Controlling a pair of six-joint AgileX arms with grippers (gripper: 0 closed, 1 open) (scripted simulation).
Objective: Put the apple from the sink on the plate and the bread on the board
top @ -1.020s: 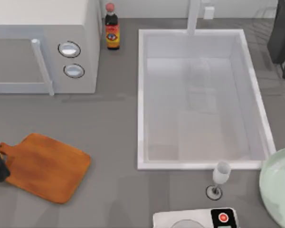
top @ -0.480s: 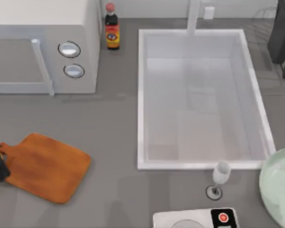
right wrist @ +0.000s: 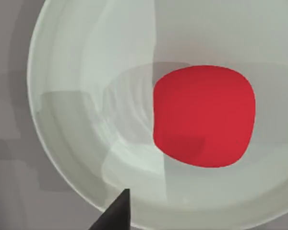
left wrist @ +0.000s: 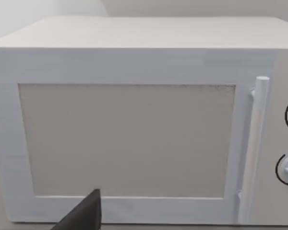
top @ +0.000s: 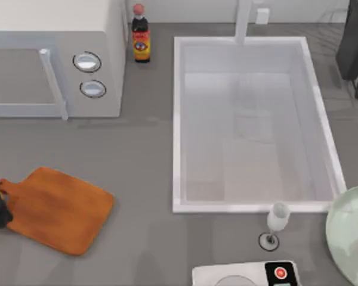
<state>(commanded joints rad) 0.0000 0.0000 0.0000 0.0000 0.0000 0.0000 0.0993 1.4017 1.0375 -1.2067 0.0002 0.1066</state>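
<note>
red apple (right wrist: 204, 116) lies on pale plate (right wrist: 77, 72).

The sink (top: 253, 122) basin lay bare inside its raised rim, with the tap (top: 243, 21) rising at its far edge. A wine glass (top: 277, 223) stood just beside the near rim, close to the plate (top: 346, 232). The board (top: 56, 208) lay bare and flat, well apart from the microwave (top: 53, 56) and bottle (top: 141, 34).
</note>
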